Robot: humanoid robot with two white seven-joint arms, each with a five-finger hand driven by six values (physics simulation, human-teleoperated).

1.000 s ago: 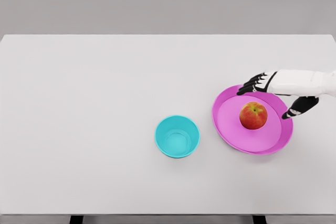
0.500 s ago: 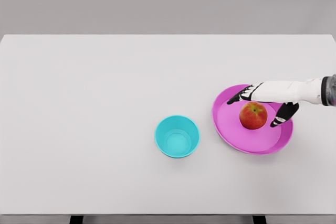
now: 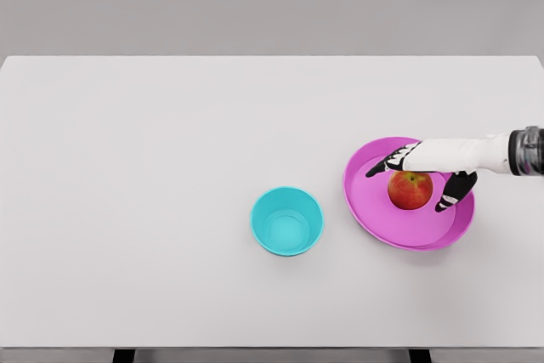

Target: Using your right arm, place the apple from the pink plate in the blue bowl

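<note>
a broad white table (image 3: 153,167) fills most of the view, its flat top running from the left edge to the right edge. behind its far edge stands a plain grey wall (image 3: 272,2). along the bottom, below the table's near edge, two short dark legs (image 3: 124,355) show against a grey floor, one left and one right.

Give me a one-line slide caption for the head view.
Right hand open over the apple on the pink plate, blue bowl waiting to its left.

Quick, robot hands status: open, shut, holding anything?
Right robot hand: open, fingers spread over the apple, not grasping.
Left robot hand: not in view.
</note>
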